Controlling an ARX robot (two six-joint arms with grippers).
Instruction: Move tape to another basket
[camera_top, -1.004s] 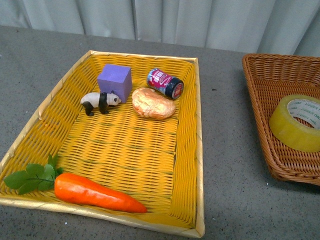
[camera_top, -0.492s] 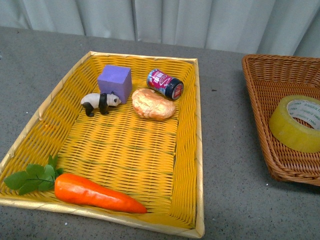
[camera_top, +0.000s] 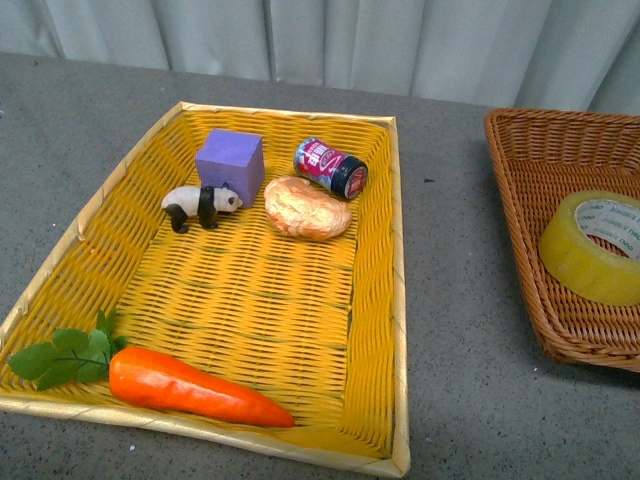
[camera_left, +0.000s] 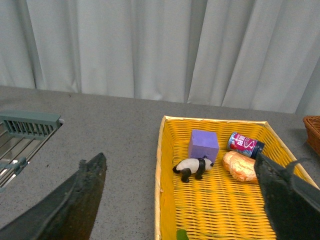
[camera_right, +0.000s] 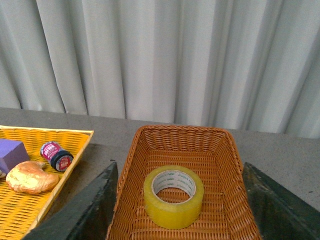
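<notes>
Since both grippers hang spread and empty, that stiff, slick yellowish translucent tape roll (camera_right: 173, 196) in the brown wicker basket (camera_right: 145, 150) looks easiest pinched through its core wall.

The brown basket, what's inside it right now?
Only the tape lies flat inside the brown basket, hole facing up. The wicker floor directly under the roll is covered, and the basket's near end is out of view.

The tape (camera_right: 173, 196) looks like glossy, translucent yellowish plastic film on a white printed core, lying in the basket (camera_right: 220, 150) of brown woven wicker. The yellow tray (camera_top: 250, 300) is woven too, with a slight sheen, and the worktop (camera_top: 460, 330) is grey, matt and finely speckled.
</notes>
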